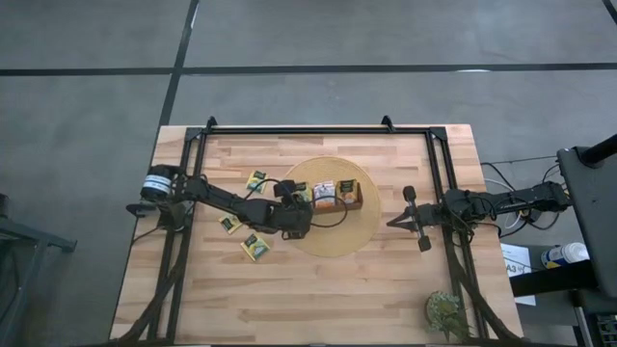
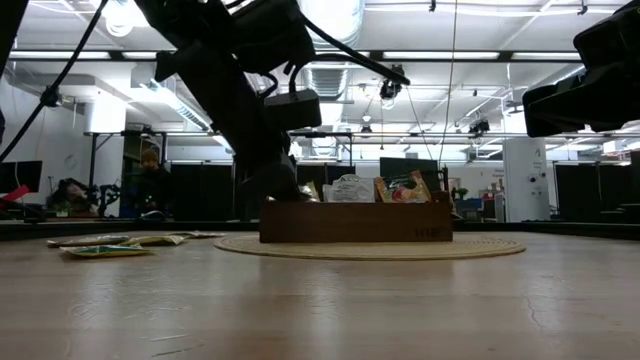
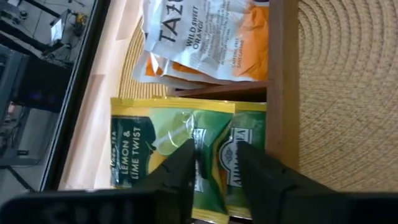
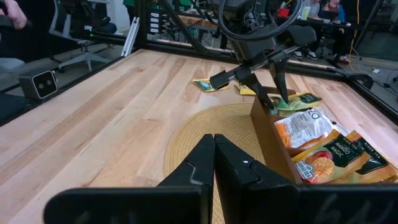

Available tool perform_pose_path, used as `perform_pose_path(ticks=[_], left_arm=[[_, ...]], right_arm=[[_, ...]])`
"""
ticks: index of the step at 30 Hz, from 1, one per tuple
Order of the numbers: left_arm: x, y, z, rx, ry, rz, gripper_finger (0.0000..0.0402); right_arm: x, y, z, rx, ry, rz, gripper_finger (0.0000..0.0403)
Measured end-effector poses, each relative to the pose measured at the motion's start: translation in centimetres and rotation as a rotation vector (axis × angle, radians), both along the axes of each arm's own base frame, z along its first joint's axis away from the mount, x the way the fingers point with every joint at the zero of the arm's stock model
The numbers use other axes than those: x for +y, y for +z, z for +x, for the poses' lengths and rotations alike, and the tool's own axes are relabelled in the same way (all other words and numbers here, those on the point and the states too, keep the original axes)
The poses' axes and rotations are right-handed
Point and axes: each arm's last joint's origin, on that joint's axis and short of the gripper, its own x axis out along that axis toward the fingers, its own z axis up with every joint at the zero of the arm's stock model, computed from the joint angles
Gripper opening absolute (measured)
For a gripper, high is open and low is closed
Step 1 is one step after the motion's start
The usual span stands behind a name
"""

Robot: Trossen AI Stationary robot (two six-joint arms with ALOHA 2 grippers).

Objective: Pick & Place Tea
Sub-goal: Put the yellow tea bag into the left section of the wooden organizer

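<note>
Your left gripper (image 1: 307, 200) sits at the left end of the wooden tray (image 1: 359, 196), near the middle of the overhead frame, and its fingers (image 3: 180, 168) are parted, straddling the top edge of a yellow-green lemon packet (image 3: 168, 149) without clamping it. In the left wrist view you see two green packets side by side in that end compartment, the lemon one and a darker green one (image 3: 245, 155) just beside it against the tray wall. Past the divider, in the next compartment, you have a white-and-orange packet (image 3: 205, 37) with more orange packets tucked behind it; how many there are, you cannot tell.

Look to the right wrist view: the tray's three compartments show green at the far end, white-and-orange in the middle, and a mango packet (image 4: 329, 155) at the near end, lower right of that frame. The tray rests on the round woven mat (image 1: 333, 241).

Out on the bare table (image 1: 386, 299) you count three loose packets to the left of the mat: one (image 1: 256, 179) at upper left of the mat, one (image 1: 230, 224) lower down, and one (image 1: 255, 248) lowest.

Your right gripper (image 1: 394, 221) waits just off the mat's right edge, fingers pressed tight together, holding nothing. A small plant (image 1: 446, 313) sits at the lower right corner of the table.
</note>
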Motion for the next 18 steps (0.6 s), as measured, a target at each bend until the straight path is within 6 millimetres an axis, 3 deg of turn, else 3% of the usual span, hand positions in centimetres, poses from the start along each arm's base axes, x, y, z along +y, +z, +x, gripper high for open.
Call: perform_pose_path(ticks=[7,18], left_arm=[[-0.9,0.6,0.4,-0.020,-0.031,-0.025,0.0162],[-2.6,2.6,1.1,-0.052,-0.037,-0.064,0.0165]], right_arm=[[0.0,0.0,0.0,0.000,0.000,0.001,0.0009],[0.0,0.0,0.0,0.000,0.000,-0.001,0.0009]])
